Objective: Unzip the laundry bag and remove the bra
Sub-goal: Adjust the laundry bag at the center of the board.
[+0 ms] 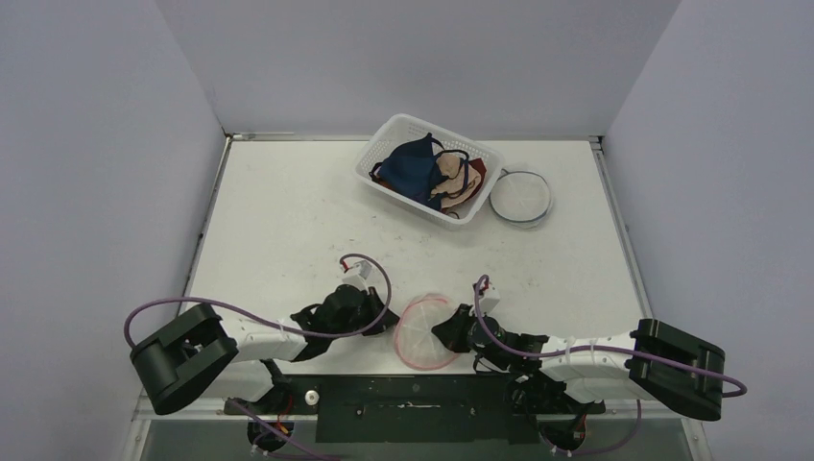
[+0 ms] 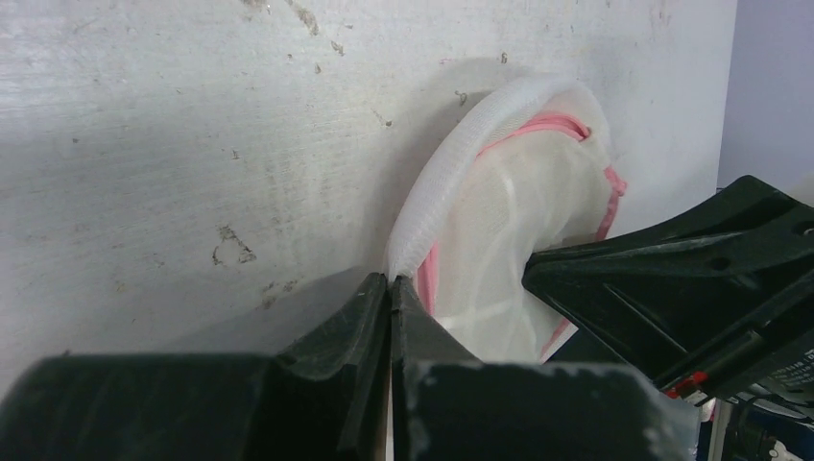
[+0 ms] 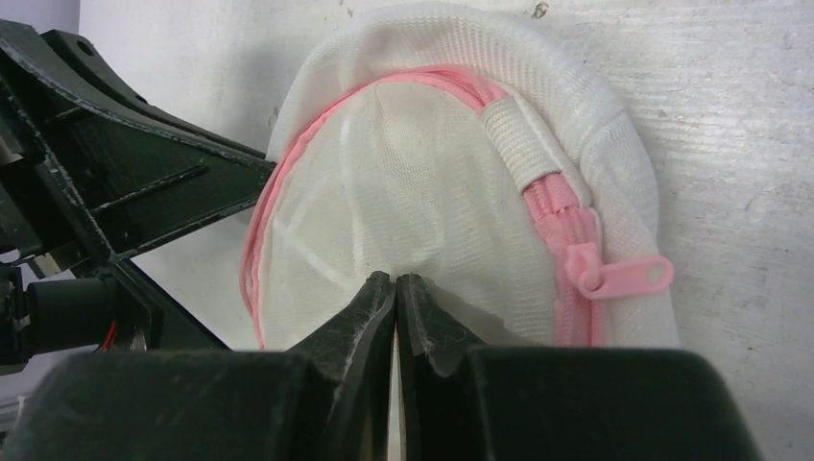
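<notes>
From above, the round pink-trimmed laundry bag (image 1: 427, 331) lies on the table (image 1: 288, 221) at its near edge, between the left claw (image 1: 384, 322) and the right claw (image 1: 443, 334). A white basket (image 1: 459, 206) of bras (image 1: 427, 171) and a second round mesh bag (image 1: 521, 197) sit at the far side.

The left wrist view shows the left claw (image 2: 390, 288) almost shut, with nothing in it, at the laundry bag's white padded rim.

The right wrist view shows the right claw (image 3: 395, 286) pinching the bag's mesh face. The pink zipper pull (image 3: 614, 277) lies flat just to the right of it.
</notes>
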